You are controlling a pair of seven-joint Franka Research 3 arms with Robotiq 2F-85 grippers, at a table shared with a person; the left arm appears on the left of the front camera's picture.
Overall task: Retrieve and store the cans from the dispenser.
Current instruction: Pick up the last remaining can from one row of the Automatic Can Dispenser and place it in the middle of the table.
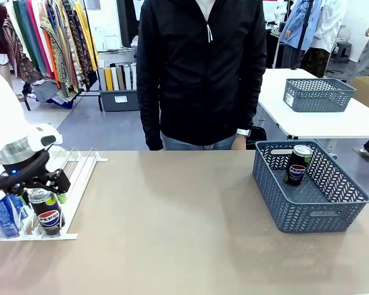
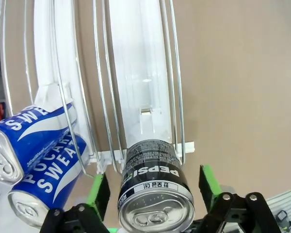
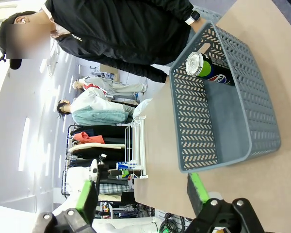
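Where the white, wire-railed dispenser (image 1: 83, 171) lies at the nine o'clock side of the tan worktop (image 1: 172, 233), two blue cans (image 1: 2, 214) sit close together at its front end. Just beside them, toward three o'clock, a black Pepsi can (image 1: 48, 213) stands upright against the front stop of the next lane. The left end effector (image 2: 154, 191) straddles this can from above, with one green pad (image 2: 99, 193) on either side. From the wrist camera a sliver of gap shows between each pad and the can wall, so the jaws are released, not gripping.

At twelve o'clock a person (image 1: 200, 74) in a black jacket stands against the far edge, arms down. At three o'clock sits a grey-blue mesh basket (image 1: 307, 216). Inside it, close to its far wall, a black can with a green top (image 1: 298, 165) stands on end. The right end effector (image 3: 141, 196) faces this basket from off to one side, its pads spread wide with nothing between them, released. Beyond, at about one o'clock, a second basket (image 1: 318, 95) rests on a white table (image 1: 332, 126).
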